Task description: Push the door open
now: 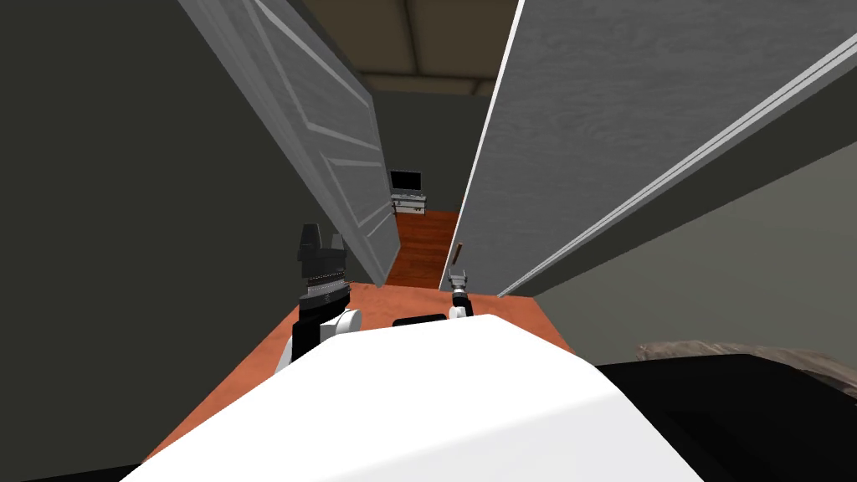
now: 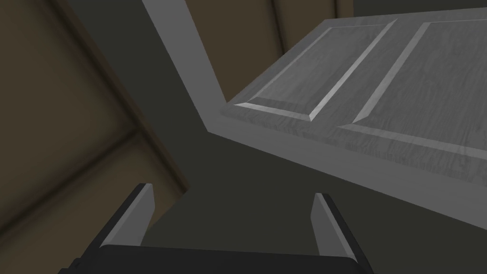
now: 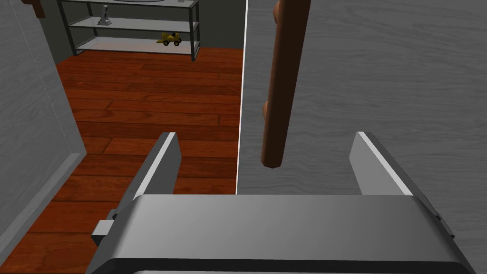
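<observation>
A flat grey door (image 1: 636, 117) with a brown bar handle (image 1: 457, 253) stands on my right, its white edge beside a narrow gap. My right gripper (image 1: 458, 276) is low, just short of that handle. In the right wrist view the handle (image 3: 283, 85) hangs on the door (image 3: 390, 95) ahead of my open right gripper (image 3: 265, 137), apart from both fingers. A panelled grey door (image 1: 326, 142) stands swung open on my left. My left gripper (image 1: 322, 243) is raised beside it, and the left wrist view shows this gripper (image 2: 231, 192) open and empty below the panelled door (image 2: 380, 85).
Through the gap runs a red-brown wooden floor (image 3: 142, 104) to a shelf unit (image 3: 133, 28) holding a small yellow toy (image 3: 170, 39). A dark screen on a stand (image 1: 407, 182) sits at the far end. Dark walls close in on both sides. A black object (image 1: 736, 376) lies low on the right.
</observation>
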Robot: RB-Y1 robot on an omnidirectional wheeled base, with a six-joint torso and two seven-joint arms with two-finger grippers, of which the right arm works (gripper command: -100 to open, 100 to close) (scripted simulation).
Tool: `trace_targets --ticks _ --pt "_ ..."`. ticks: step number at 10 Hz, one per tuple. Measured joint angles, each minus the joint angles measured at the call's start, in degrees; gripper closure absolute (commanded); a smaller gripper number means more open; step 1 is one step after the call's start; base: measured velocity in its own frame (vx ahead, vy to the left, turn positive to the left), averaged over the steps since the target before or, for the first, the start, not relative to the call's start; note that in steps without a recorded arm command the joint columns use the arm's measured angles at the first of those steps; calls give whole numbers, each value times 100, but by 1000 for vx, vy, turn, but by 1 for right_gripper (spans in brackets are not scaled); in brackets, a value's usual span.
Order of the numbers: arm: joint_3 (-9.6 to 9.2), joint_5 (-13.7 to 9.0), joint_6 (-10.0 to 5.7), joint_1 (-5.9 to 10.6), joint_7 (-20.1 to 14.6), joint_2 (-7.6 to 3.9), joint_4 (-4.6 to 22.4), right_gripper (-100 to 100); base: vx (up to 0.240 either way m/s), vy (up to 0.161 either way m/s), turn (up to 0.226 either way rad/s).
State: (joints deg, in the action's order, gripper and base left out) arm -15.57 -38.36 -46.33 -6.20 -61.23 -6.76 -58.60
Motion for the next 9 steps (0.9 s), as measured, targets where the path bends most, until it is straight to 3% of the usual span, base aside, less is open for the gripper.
trace_targets --ticks 4,9 --pt "-80 -236 -112 108 -349 4 392 -100 16 -141 141" --pt "-51 -263 -167 119 -413 -14 466 -100 192 -56 35"
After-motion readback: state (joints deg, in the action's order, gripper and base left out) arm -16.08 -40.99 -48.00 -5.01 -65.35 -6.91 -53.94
